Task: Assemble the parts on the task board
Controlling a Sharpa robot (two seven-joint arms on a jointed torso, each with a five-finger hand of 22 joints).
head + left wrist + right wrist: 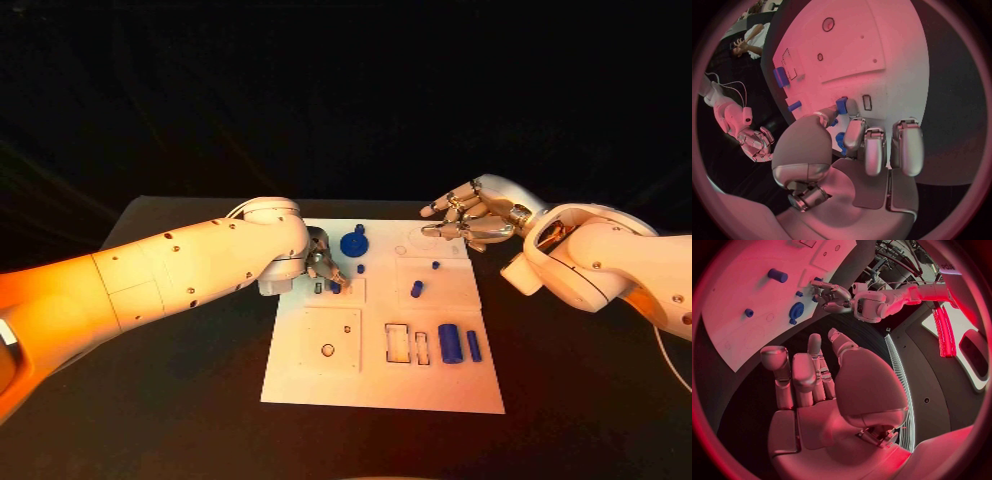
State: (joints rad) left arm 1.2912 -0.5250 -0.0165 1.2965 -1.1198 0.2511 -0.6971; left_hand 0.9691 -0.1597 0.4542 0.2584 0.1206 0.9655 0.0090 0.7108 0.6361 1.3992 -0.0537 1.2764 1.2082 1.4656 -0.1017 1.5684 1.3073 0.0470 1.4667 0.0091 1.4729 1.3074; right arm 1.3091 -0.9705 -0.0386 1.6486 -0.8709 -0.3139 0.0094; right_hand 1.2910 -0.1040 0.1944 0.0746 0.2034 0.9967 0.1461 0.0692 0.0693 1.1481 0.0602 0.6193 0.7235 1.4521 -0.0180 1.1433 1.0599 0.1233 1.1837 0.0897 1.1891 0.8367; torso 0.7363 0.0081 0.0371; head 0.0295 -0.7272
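The white task board (382, 375) lies mid-table. My left hand (320, 266) is over its left side and pinches a small blue part (842, 105) between thumb and a fingertip, just beside a small rectangular slot (867, 102). The other fingers (906, 145) are extended. My right hand (469, 215) hovers above the board's far right corner, fingers (795, 377) apart and holding nothing. On the board lie a round blue disc (353, 243), a short peg (417, 289), a thick cylinder (450, 343) and a thin bar (473, 346).
Two smaller blue pieces (361, 268) (436, 265) sit near the board's far half. Rectangular cut-outs (398, 342) and a panel with a round hole (327, 350) occupy the near half. Black tabletop (577, 380) surrounds the board.
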